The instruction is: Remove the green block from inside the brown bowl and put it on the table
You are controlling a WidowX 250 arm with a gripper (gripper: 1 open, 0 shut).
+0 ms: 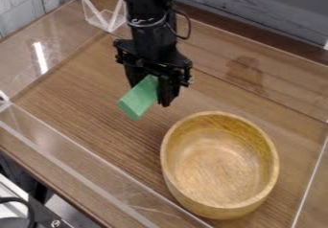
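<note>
camera view: the black robot arm (152, 19) reaches down from the top of the picture, and its fingers (155, 76) are pinching the green block (138, 97). the block hangs tilted from them, its free end pointing down and toward the left side of the picture, while its other end disappears between the dark parts of the fingers. brown wood grain of the bench (96, 117) shows around the block; whether its lowest corner touches the wood or sits just above it, i cannot tell. the block is outside the brown bowl (220, 165), up and to the left of it in the picture, near its rim but apart from it. the bowl is round and light brown, stands on the bench toward the lower right, and its inside shows bare wood. clear plastic (102, 10) rises behind the bench near the upper left, and a black cable (18, 202) curves at the lower left corner.
</note>
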